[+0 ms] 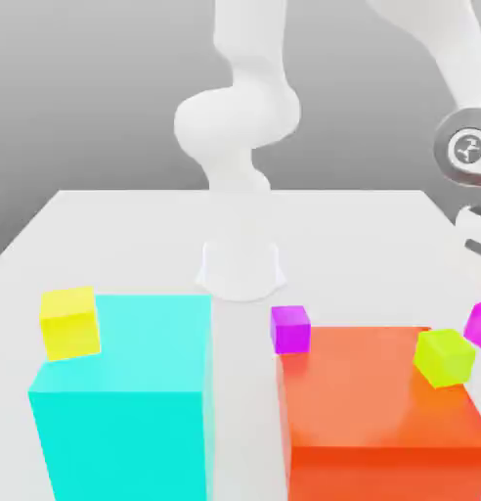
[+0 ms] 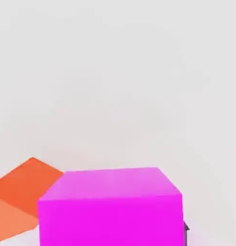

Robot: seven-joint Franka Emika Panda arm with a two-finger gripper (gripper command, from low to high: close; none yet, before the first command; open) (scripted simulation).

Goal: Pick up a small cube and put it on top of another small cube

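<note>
hand [image 2: 110,240] gripping the small magenta cube [image 2: 110,206] narrowly, cube sitting close under the camera and above the white surface [image 2: 115,86], orange block [image 2: 21,192] lying just beside it, lime-yellow cube [image 1: 444,357] resting on that block.

magenta small cube [image 2: 110,206], orange block [image 1: 381,416], cyan block [image 1: 127,391], white table [image 1: 137,235]

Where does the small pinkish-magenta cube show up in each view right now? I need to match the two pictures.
Exterior view: the small pinkish-magenta cube sits at the exterior view's right edge, partly cut off, beyond the lime-yellow cube.
Hand view: the same cube looms large and close to the camera.
Shared landmark: the big orange block, seen beside the cube in the hand view.
</note>
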